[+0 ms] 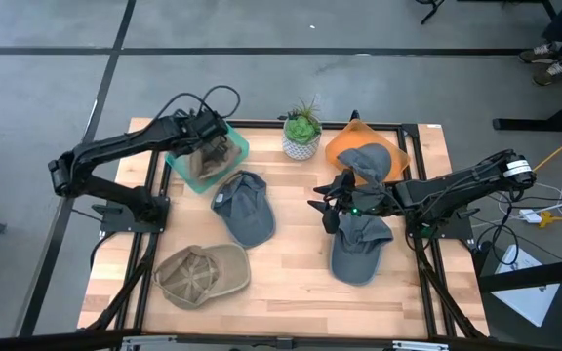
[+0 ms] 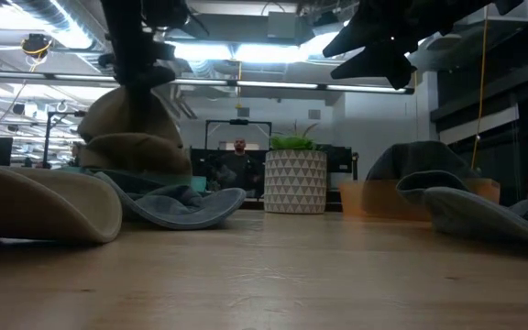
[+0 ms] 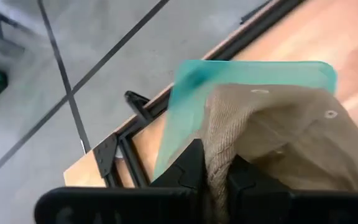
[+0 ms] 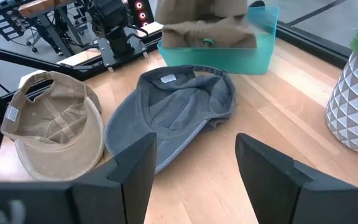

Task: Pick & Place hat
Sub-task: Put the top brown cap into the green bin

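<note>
A: Where's the hat the left arm has?

B: The tan hat [image 1: 206, 156] hangs in the left gripper [image 1: 206, 132], directly over the teal bin [image 1: 234, 148], which sits at the table's far edge, left of the potted plant [image 1: 301, 134]. Fingers are pinched tight on a fold of the cloth; left wrist view shows fabric bunched between them.

A: How'll it handle?

B: Prob. light & floppy. It sags and folds under the grip, no stiffness but maybe the brim. Judging by that, the brim edge or a crown seam is the better place to take it; loose cloth could slip or snag on the bin wall.

A: Right arm?

B: The right gripper [image 1: 332, 208] hovers w/ fingers spread, holding nothing, right of the plant and nearer the front, just above a grey hat [image 1: 360, 249].

A: Containers?

B: Teal bin: can't tell what's inside, the hanging hat covers it. The orange bin [image 1: 344, 144], just right of the plant, holds a grey cap [image 1: 367, 162]. Loose on the table: the blue-grey hat [image 1: 243, 206] front of the teal bin, the beige hat [image 1: 201, 274] nearer the front-left.
</note>
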Available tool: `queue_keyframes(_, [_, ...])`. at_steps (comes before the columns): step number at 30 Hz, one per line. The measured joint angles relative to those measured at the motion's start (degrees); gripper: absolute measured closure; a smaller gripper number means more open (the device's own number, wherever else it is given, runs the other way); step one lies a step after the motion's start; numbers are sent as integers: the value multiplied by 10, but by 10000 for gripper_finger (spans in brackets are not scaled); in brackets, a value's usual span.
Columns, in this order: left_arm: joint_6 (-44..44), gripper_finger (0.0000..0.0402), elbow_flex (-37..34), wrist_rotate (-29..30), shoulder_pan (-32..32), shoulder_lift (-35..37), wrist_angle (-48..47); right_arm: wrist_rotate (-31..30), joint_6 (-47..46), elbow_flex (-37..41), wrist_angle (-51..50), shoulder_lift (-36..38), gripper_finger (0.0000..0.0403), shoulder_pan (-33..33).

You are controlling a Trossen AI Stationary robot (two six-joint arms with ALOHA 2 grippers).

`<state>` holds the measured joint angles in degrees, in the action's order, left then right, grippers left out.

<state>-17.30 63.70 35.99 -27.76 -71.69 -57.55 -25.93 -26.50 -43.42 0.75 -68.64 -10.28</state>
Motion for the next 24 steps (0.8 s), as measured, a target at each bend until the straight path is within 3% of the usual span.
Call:
queue_keyframes(11, [-5, 389, 0, 14, 71, -79, 0, 0, -1, 0, 0, 0, 185, 0])
queue_keyframes(19, [23, 389, 0, 13, 98, -74, -5, 0, -1, 0, 0, 0, 185, 0])
queue_keyframes(24, [35, 389, 0, 72, 96, -45, -52, 0, -1, 0, 0, 0, 185, 0])
